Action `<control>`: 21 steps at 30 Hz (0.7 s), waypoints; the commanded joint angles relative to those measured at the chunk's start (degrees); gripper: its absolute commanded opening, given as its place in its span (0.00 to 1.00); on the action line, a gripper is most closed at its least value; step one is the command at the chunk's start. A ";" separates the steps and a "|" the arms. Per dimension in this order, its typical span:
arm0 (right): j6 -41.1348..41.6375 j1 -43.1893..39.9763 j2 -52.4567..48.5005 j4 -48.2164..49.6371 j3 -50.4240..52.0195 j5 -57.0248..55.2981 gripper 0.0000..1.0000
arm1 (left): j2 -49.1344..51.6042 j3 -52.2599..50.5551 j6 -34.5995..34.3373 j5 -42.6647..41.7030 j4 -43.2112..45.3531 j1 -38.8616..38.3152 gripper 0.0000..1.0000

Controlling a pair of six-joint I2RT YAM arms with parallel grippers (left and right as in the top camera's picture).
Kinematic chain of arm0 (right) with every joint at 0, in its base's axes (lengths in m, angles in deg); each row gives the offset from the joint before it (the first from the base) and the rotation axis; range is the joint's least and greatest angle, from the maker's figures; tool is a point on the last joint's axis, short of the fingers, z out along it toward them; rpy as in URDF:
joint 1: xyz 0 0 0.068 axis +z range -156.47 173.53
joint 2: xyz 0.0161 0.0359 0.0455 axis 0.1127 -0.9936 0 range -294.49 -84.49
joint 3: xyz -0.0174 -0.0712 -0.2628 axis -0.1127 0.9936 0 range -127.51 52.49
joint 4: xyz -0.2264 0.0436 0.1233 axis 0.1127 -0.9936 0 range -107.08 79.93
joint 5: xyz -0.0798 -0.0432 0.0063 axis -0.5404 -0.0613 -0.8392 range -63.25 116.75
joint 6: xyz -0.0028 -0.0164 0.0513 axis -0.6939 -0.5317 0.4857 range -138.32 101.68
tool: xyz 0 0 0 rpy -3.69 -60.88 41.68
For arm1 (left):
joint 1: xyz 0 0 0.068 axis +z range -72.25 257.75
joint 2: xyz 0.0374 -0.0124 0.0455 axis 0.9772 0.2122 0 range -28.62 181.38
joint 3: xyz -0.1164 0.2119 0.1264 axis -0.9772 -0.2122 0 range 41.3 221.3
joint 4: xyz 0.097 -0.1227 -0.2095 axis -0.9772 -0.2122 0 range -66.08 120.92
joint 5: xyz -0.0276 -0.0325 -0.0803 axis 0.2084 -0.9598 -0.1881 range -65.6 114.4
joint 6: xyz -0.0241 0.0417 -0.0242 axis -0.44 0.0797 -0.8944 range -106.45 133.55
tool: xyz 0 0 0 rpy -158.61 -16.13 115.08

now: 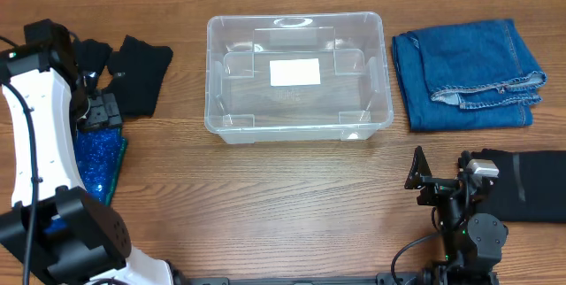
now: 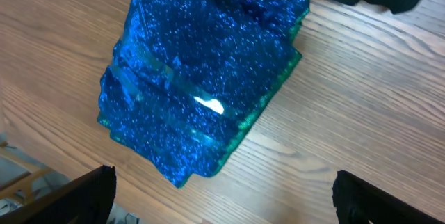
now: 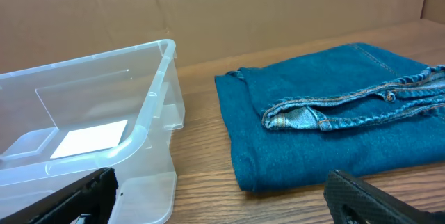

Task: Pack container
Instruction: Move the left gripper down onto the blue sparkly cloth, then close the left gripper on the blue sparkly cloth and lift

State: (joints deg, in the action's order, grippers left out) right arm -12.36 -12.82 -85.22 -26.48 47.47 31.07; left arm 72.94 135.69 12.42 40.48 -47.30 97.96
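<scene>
First pick for us: left pincer (image 2: 224, 195) (gaping, right pincer (image 3: 226, 197) too) hangs over the pouch (image 2: 201, 71); next, lower and clamp.

- 1 clear container (image 1: 210, 64), at 12 o'clock.
- 1 pair of folded blue jeans (image 1: 466, 73), at 2 o'clock.
- 1 blue glittery pouch (image 2: 198, 71), at 8 o'clock.
- 2 lots of black cloth: black heap (image 1: 137, 77) at 10 o'clock (pieces within not separable), black folded piece (image 1: 531, 186) at 4 o'clock.
</scene>
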 commanded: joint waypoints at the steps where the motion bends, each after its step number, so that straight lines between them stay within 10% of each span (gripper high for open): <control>1: 0.00 -0.11 0.44 0.31 0.04 0.31 1.00 | 2.49 -0.85 6.32 -0.63 2.32 0.02 1.00; 21: 0.00 -0.11 0.44 0.31 0.04 0.31 1.00 | 16.96 -5.57 21.49 -0.44 8.24 -1.16 1.00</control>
State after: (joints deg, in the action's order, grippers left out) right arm -12.36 -12.82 -85.22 -26.46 47.47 31.07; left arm 89.14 131.41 32.18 38.66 -39.54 96.71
